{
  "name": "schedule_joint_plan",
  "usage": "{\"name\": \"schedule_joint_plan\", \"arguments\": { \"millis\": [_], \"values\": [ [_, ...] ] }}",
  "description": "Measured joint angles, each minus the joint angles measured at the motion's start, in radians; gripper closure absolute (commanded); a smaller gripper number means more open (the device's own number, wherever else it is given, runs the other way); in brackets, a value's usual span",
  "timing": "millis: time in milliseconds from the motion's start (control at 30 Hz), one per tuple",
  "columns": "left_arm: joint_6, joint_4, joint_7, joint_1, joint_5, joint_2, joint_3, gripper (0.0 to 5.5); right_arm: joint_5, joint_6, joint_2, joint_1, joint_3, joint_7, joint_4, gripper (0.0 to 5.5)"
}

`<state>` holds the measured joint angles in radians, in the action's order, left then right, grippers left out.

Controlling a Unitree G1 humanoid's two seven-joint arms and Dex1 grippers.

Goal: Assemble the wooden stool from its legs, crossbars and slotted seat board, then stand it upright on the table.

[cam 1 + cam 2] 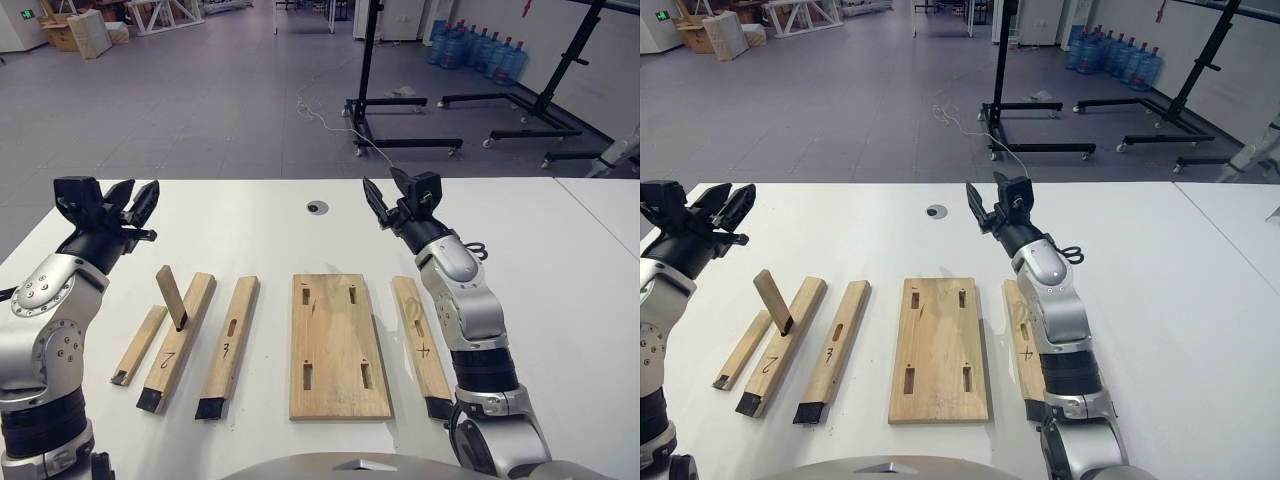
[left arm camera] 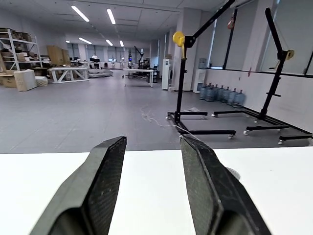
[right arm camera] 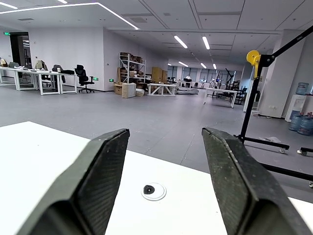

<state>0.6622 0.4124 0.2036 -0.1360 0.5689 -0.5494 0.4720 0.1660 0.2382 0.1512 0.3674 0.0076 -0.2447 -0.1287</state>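
Along the near half of the white worktop [image 1: 560, 300] the stool parts lie in a row, and some of them I can see only in part. My right forearm [image 1: 470, 310] crosses above the pale wooden leg [image 1: 412, 310] at the right end of the row. It covers much of that leg, leaving the far end, one long edge and the dark-tipped near end showing. A short brown wooden crossbar [image 1: 171, 297] stands tilted on the long wooden leg [image 1: 180, 345] near the left end. I cannot tell whether it is seated in that leg's slot or merely leans there.

The flat rectangular seat board [image 1: 338, 345], cut with four slots, lies flat in the middle of the row. A third slotted wooden leg [image 1: 229, 345] lies to its left. A thinner loose wooden crossbar [image 1: 140, 343] lies closest to the worktop's left edge.

My left gripper [image 1: 130, 198] hangs over the far left part of the worktop, its fingers spread and empty. It is beyond the far ends of the left-hand legs and well apart from them. My right gripper [image 1: 388, 195] is also spread and empty, toward the far edge. It is past the seat board's far right corner and apart from it. A small round grey grommet [image 1: 317, 208] is set in the surface near this gripper.
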Motion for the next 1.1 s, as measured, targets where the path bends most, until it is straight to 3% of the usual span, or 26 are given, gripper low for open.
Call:
{"name": "schedule_joint_plan", "arguments": {
  "millis": [233, 367, 467, 700, 1100],
  "values": [
    [0.061, -0.125, 0.062, 0.336, -0.177, -0.087, -0.014, 2.54, -0.005, 0.018, 0.0, -0.076, -0.006, 0.02, -0.065, 2.76],
    [0.137, -0.036, 0.168, 0.438, -0.145, -0.089, -0.116, 2.07, -0.011, 0.031, -0.005, -0.122, -0.004, 0.044, -0.117, 2.76],
    [0.194, 0.061, 0.234, 0.486, -0.082, -0.105, -0.092, 1.7, -0.012, 0.056, -0.01, -0.165, 0.0, 0.064, -0.154, 2.76],
    [0.3, 0.139, 0.338, 0.525, -0.027, -0.218, -0.064, 1.66, -0.012, 0.114, -0.012, -0.221, 0.004, 0.101, -0.235, 2.76],
    [0.409, 0.233, 0.249, 0.58, -0.036, -0.145, -0.14, 1.66, -0.009, 0.158, -0.009, -0.223, 0.016, 0.107, -0.271, 2.76]
  ]
}}
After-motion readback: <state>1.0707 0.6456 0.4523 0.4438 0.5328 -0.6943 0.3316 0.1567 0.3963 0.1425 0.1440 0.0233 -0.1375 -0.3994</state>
